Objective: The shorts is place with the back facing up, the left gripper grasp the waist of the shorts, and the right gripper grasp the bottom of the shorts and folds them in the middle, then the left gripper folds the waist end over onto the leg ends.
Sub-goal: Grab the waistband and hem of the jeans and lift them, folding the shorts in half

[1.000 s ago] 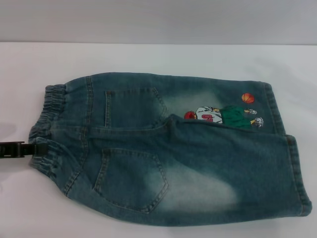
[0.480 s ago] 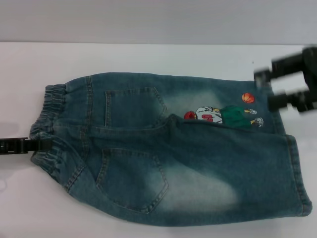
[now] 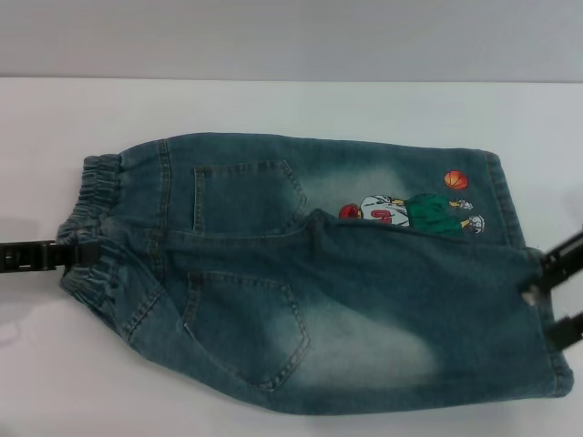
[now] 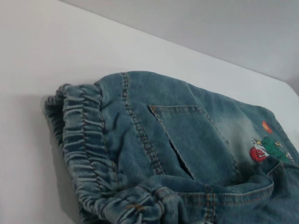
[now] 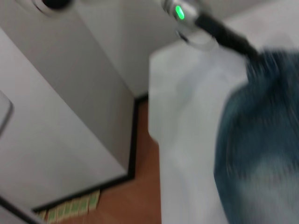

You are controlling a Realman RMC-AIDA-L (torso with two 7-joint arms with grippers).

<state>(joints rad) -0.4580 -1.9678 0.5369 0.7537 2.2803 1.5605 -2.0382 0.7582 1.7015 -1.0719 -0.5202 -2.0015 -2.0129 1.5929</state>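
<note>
Two grippers bracket the shorts point(image 3: 319, 273): left gripper point(image 3: 77, 255) clenched on the waist point(image 3: 91, 228), right gripper point(image 3: 560, 291) spread astride the leg ends point(image 3: 547, 309), ready for folding.

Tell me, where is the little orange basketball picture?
In the head view the basketball print sits on the shorts near their far right corner, just above the cartoon figure and close to the leg hem.

White table point(image 3: 273, 105), grey wall point(image 3: 291, 36), brown floor point(image 5: 126, 200).
</note>
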